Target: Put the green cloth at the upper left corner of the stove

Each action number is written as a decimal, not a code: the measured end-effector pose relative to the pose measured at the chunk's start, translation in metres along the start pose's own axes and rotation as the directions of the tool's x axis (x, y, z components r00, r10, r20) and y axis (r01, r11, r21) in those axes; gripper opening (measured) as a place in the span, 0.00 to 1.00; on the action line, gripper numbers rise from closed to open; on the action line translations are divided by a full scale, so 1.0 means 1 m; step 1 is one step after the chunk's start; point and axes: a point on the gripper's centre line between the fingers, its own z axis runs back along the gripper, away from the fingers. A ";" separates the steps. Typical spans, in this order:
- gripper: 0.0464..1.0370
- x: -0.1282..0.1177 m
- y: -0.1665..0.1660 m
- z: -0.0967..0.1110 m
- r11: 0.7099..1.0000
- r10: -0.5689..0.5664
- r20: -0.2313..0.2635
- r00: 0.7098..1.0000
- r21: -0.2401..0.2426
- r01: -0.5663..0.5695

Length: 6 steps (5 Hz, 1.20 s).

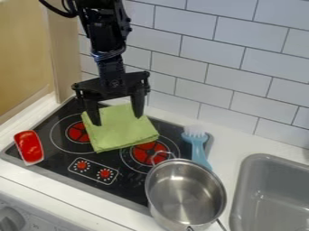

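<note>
My gripper [118, 118] hangs over the back left part of the stove, its two fingers wide apart and pointing down. Beneath and just in front of it lies the green cloth [122, 132], folded roughly square and flat on the black stove top [47, 168]. The cloth spans the stove's back middle, partly covering the left red burner and the upper edge of the right one. The fingertips overlap the cloth's upper part in view; whether they touch it I cannot tell. Nothing shows between the fingers.
A red object [29, 146] lies at the stove's left edge. A steel pot [184, 193] stands over the front right corner, with a light blue brush [198, 146] behind it. The grey sink [274, 189] is at the right; a tiled wall [202, 85] rises behind.
</note>
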 end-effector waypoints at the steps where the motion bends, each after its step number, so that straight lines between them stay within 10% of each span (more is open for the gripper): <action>1: 0.96 -0.012 -0.002 -0.015 0.999 0.022 0.016 1.000 -0.025 -0.022; 6: 0.96 -0.040 0.003 -0.045 0.996 0.023 0.016 1.000 -0.087 -0.022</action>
